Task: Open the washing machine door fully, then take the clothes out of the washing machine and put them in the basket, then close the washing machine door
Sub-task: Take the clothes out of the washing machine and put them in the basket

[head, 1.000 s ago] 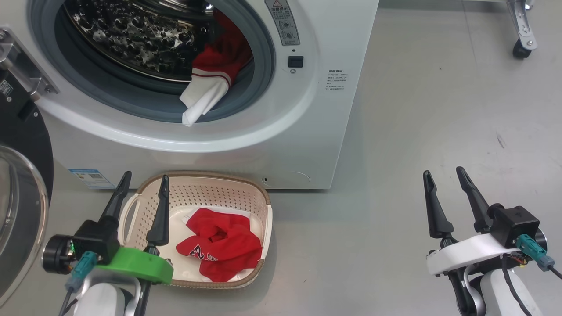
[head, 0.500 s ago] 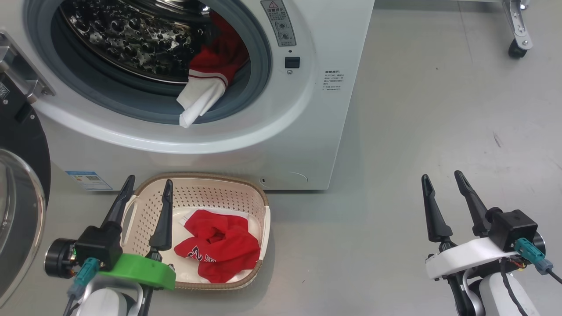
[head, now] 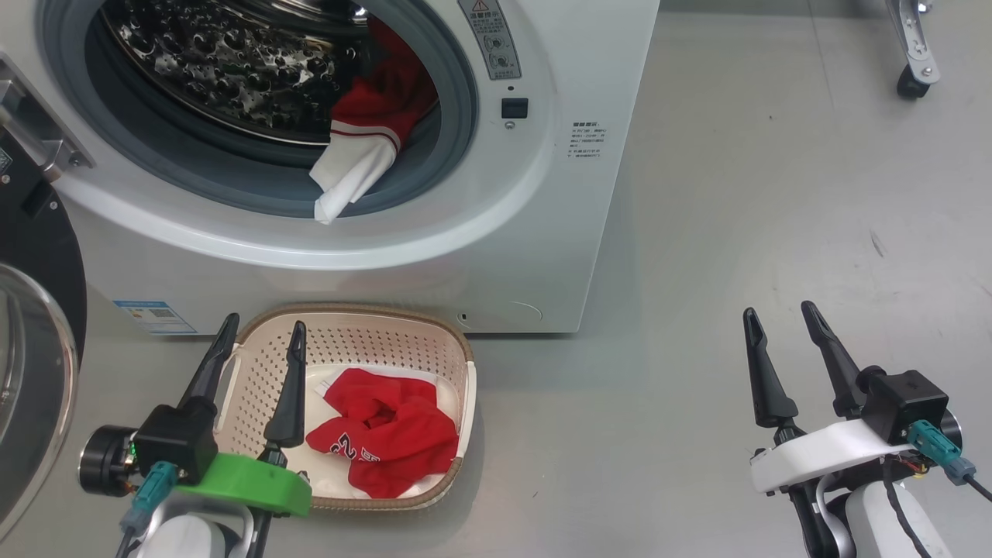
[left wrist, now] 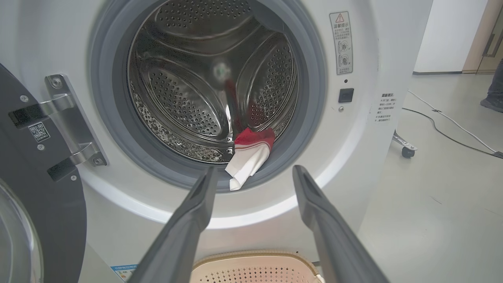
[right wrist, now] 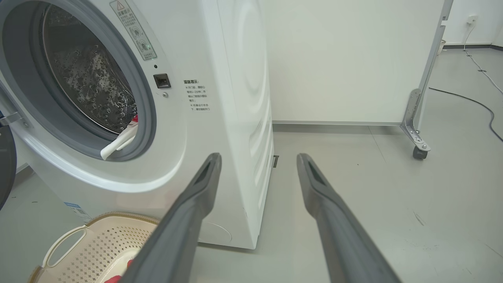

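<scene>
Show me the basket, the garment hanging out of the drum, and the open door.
basket (head: 364, 341), head view, perforated far wall.
garment (head: 353, 167), head view, white panel hanging down.
door (head: 43, 248), head view, black rim.

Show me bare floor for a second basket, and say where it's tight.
Widest bare floor: right of the washing machine, between its side, the caster and the right gripper. Also free: the strip between basket and right gripper. Tight: the machine's front, where basket, left gripper and open door crowd.
</scene>
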